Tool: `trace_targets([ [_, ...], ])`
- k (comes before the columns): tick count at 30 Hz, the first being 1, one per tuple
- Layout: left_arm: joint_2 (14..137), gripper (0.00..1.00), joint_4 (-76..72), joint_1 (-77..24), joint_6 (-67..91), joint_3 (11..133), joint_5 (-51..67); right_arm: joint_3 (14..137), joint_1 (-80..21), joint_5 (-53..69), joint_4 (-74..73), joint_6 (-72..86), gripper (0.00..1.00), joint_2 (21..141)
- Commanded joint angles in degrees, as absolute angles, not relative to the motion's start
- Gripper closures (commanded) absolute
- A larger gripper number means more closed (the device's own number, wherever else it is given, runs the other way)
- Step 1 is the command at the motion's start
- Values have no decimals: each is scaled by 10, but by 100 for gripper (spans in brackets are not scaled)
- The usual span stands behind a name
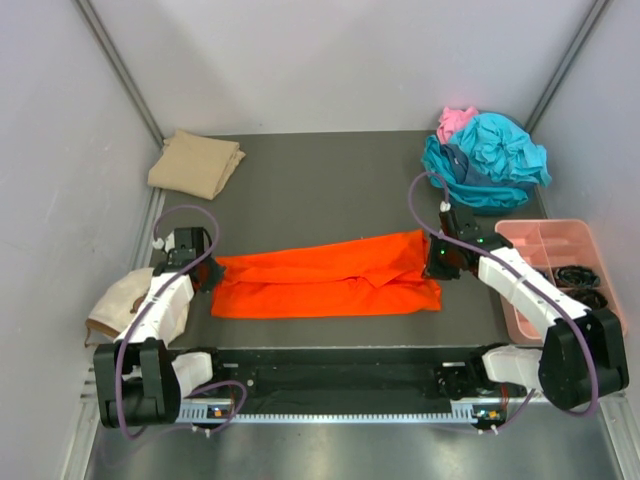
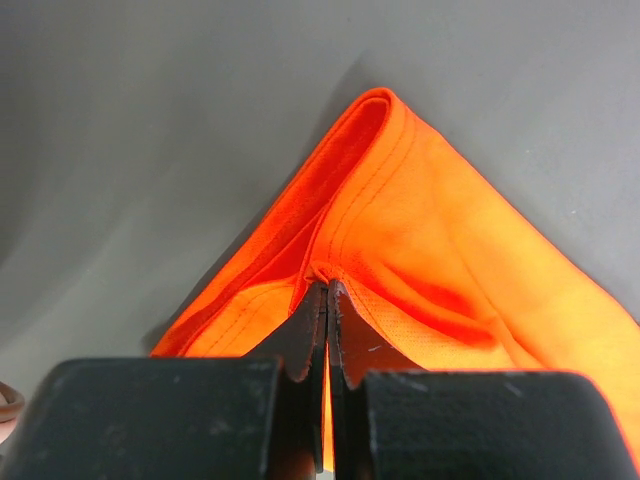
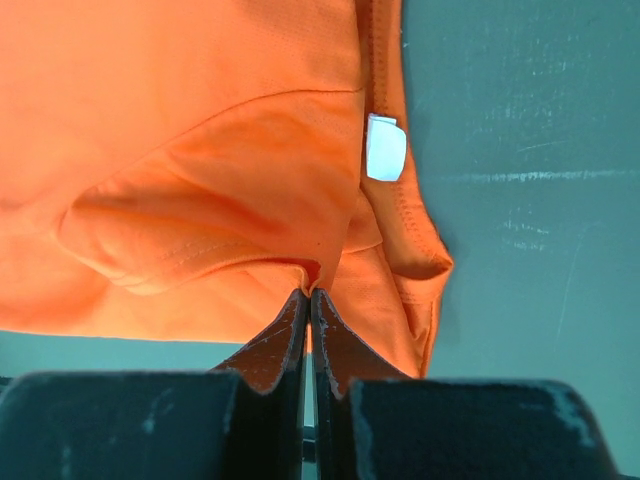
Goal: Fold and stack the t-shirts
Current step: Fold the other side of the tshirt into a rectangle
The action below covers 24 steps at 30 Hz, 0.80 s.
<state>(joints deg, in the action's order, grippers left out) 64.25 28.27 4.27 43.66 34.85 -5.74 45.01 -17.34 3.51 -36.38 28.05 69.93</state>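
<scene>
The orange shirt lies folded into a long, rumpled band across the near middle of the worktop. Its ends are pinched by the left end effector and the right end effector. The tan shirt lies folded at the far left. The teal shirts are heaped, crumpled, at the far right, with the pink shirt touching them behind.

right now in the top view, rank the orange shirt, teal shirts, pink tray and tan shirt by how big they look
1. orange shirt
2. teal shirts and pink tray: look alike, and the right arm hides part of the tray
3. tan shirt
</scene>
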Motion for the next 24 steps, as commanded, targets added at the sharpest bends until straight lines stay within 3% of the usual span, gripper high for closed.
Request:
trace_targets([
  [1, 644, 100, 272, 46, 446, 340, -70, 447, -170, 29, -348, 277, 100, 699],
  [13, 666, 100, 235, 45, 444, 377, -90, 482, -170, 18, -312, 280, 100, 700],
  [24, 823, 100, 148, 46, 450, 523, -87, 634, -170, 42, -187, 266, 100, 851],
])
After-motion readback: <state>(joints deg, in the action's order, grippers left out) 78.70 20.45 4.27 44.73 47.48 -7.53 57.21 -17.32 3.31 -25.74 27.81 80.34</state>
